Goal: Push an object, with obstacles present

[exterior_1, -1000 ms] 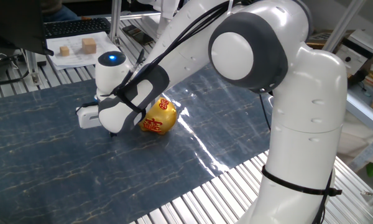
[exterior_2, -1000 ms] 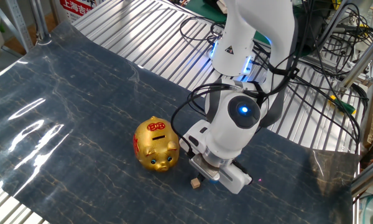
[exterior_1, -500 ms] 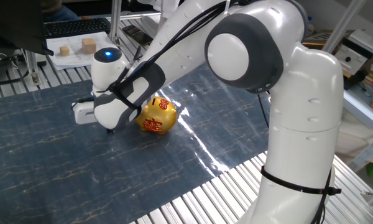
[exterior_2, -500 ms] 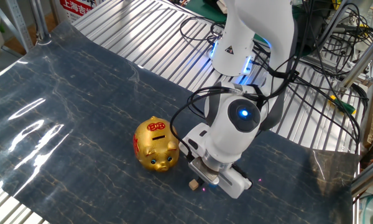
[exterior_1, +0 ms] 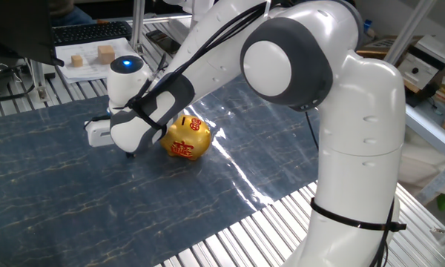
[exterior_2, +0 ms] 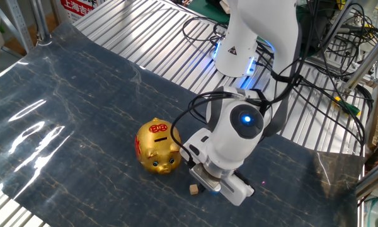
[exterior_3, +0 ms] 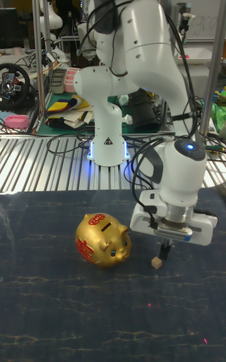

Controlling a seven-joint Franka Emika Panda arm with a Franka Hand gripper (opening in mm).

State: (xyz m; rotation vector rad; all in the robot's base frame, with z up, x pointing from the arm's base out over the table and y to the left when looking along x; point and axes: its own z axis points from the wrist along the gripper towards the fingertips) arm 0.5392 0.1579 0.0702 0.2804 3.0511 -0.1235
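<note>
Hovering low over the dark mat, one gripper (exterior_3: 165,250) points down, its fingertips drawn narrow together, gripping nothing.
One cube (exterior_3: 156,263) lies on the mat just beside the fingertips; one gold pig (exterior_3: 103,241) stands near, apart from the cube.

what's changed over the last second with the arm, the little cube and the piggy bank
The gripper slid along the mat, away from the robot's base, nudging the tiny wooden cube with it. In the tall view its fingers look together, touching the cube's side without holding it. The gold piggy bank stayed put.
</note>
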